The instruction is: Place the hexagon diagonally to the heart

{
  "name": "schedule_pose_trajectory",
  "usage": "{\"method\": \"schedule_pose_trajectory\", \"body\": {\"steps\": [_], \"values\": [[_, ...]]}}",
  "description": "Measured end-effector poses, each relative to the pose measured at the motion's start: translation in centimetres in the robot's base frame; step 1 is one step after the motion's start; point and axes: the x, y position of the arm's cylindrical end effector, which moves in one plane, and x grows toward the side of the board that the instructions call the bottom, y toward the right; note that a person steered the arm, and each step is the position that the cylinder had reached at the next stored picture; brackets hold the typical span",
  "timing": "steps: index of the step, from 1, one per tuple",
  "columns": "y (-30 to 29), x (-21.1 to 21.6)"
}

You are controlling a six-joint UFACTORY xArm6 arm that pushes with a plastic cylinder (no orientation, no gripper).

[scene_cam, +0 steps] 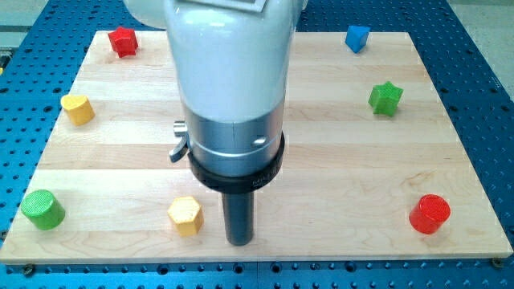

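Note:
The yellow hexagon block (185, 215) lies near the board's bottom edge, left of centre. The yellow heart block (77, 107) lies at the view's left, well above and to the left of the hexagon. My tip (240, 240) rests on the board just right of the hexagon, a small gap apart from it. The arm's white and grey body (231, 88) hangs over the board's middle and hides what is behind it.
A red star block (123, 40) lies at top left, a blue triangle block at top right, a green star (385, 98) at right, a red cylinder (430, 213) at bottom right, a green cylinder (42, 209) at bottom left. The wooden board (345, 177) lies on a blue perforated table.

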Motion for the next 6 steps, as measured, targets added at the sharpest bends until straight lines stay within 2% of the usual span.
{"method": "schedule_pose_trajectory", "body": {"steps": [1,3,4,5,6], "values": [[-8.0,-0.1],[-11.4,-13.0],[-9.7,-10.3],[-12.8,0.0],[-15.0,1.4]]}}
